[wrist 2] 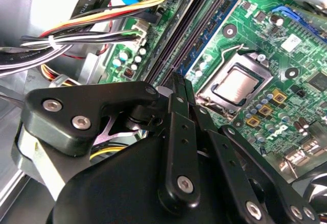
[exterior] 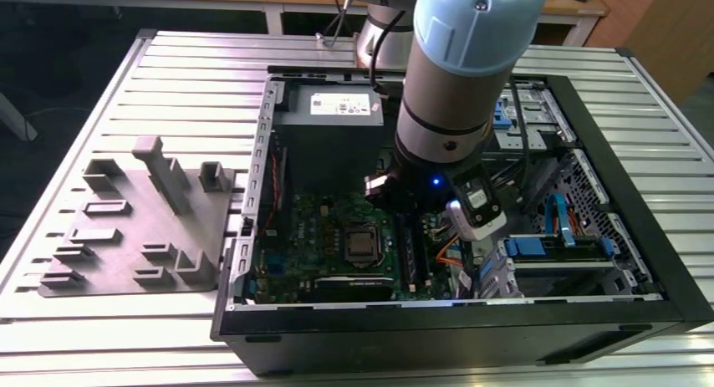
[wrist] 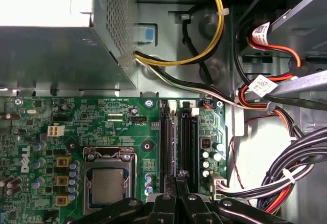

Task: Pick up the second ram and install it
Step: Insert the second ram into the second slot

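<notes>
My gripper hangs low inside the open computer case, right over the far part of the long black memory slots on the green motherboard. Its two black fingers are drawn tightly together. I cannot tell whether there is a ram between them, or whether any lower edge touches a slot. In the exterior view the arm covers that spot.
The processor socket lies beside the slots. The power supply box and bundles of cables crowd the slots' other sides. A grey holder with upright blocks stands on the slatted table at the exterior view's left of the case.
</notes>
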Motion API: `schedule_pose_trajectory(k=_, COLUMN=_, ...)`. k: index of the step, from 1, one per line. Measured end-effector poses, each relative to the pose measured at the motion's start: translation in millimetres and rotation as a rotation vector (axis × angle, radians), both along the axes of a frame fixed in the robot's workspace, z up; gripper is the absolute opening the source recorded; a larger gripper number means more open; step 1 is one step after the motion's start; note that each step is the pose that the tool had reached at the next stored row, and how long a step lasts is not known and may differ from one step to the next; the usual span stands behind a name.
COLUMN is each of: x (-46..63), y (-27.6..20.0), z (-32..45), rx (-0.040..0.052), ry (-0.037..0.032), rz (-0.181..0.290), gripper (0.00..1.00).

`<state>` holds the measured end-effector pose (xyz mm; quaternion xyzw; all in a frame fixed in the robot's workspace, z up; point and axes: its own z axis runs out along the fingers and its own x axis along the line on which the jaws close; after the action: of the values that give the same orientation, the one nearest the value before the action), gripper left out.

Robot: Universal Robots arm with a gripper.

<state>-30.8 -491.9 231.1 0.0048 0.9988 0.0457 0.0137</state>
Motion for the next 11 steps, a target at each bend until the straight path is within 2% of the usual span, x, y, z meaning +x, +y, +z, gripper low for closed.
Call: schedule_pose_trajectory(k=11, x=0.3, y=0.1, z=-0.6, rx=0.0017, ry=-0.0001, rz=0.0, gripper=0.08)
